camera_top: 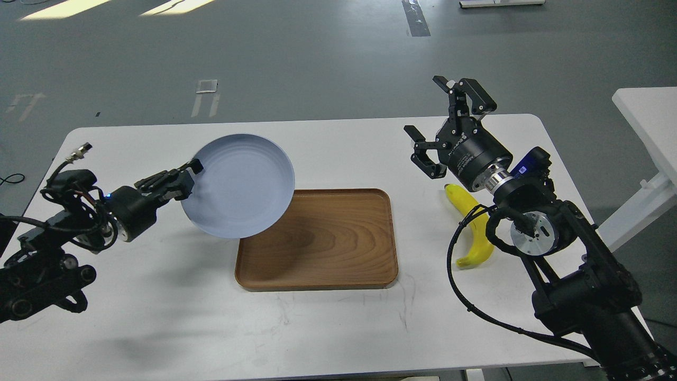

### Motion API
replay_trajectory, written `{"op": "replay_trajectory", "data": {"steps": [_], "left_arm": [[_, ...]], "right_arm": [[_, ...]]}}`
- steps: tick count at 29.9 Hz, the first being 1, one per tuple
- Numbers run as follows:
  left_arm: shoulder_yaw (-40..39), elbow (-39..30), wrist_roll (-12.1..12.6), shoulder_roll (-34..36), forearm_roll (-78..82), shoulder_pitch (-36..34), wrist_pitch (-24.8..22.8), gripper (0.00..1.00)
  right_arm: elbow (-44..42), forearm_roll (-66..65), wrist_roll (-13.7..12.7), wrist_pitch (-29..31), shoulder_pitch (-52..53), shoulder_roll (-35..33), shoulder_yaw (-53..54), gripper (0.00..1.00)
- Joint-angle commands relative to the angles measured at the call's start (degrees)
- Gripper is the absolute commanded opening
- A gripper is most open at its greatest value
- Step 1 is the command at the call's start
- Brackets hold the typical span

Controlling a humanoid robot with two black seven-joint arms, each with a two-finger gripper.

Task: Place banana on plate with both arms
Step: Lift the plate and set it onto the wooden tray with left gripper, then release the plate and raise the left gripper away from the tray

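Observation:
My left gripper (186, 177) is shut on the left rim of the pale blue-grey plate (243, 185). It holds the plate up in the air, tilted, over the upper left corner of the brown wooden tray (328, 243). The yellow banana (475, 233) lies on the white table right of the tray, partly hidden behind my right arm's wrist. My right gripper (443, 126) is open and empty, held above the table just beyond the banana's far end.
The white table (158, 328) carries the tray at its middle. A black cable (460, 286) loops from my right arm over the table beside the banana. Another white table's corner (648, 127) stands at the far right.

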Motion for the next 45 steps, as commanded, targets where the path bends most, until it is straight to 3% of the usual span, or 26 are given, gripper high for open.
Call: {"op": "replay_trajectory", "data": {"steps": [1, 7, 13, 27, 28, 29, 30, 31, 34, 37, 41, 45], "left_arm": [[0.8, -0.1, 0.0, -4.8, 3.4, -0.5, -0.4, 0.0], [8.2, 6.0, 0.0, -11.2, 3.5, -3.6, -0.6, 0.0], [9.7, 14.0, 0.0, -16.4, 3.6, -3.4, -0.7, 0.0], [10.2, 17.4, 0.0, -20.5, 3.1, -3.1, -1.2, 0.01], [10.2, 18.3, 0.0, -21.5, 3.1, -3.3, -1.2, 0.32], [10.2, 18.8, 0.0, -21.9, 3.1, -3.3, -1.1, 0.52], [10.2, 19.1, 0.0, -22.1, 3.0, -3.3, -1.1, 0.7], [10.2, 19.4, 0.0, -22.1, 2.9, -3.3, -1.1, 0.79], [10.1, 20.3, 0.0, -21.7, 2.4, -3.9, -1.2, 0.91], [9.2, 20.5, 0.0, -21.3, 0.3, -4.5, -1.2, 0.96], [8.9, 19.8, 0.0, -19.6, -13.0, -8.1, -1.4, 0.97], [8.6, 18.6, 0.0, -17.8, -33.0, -15.0, -4.2, 0.98]], "right_arm": [[0.0, 0.0, 0.0, 0.0, -0.1, 0.1, 0.0, 1.0], [0.0, 0.0, 0.0, 0.0, -0.2, 0.0, 0.5, 1.0], [0.0, 0.0, 0.0, 0.0, -0.3, 0.0, 0.7, 1.0], [-0.1, 0.0, 0.0, 0.0, -0.4, 0.0, 0.8, 1.0], [0.0, 0.0, 0.0, 0.0, -0.3, 0.0, 0.8, 1.0], [0.0, 0.0, 0.0, 0.0, -0.3, 0.0, 0.8, 1.0], [0.0, 0.0, 0.0, 0.0, -0.3, 0.0, 0.9, 1.0], [0.0, 0.0, 0.0, 0.0, -0.4, 0.0, 0.9, 1.0], [0.1, 0.0, 0.0, 0.0, -1.1, -0.2, 1.5, 1.0], [0.2, -0.3, 0.0, 0.1, -1.6, -0.4, 1.6, 1.0], [1.0, -6.7, 0.3, 0.1, -1.7, -3.3, 0.8, 1.0], [1.9, -22.5, 3.7, 0.1, -1.8, -11.4, -4.6, 1.0]]}}
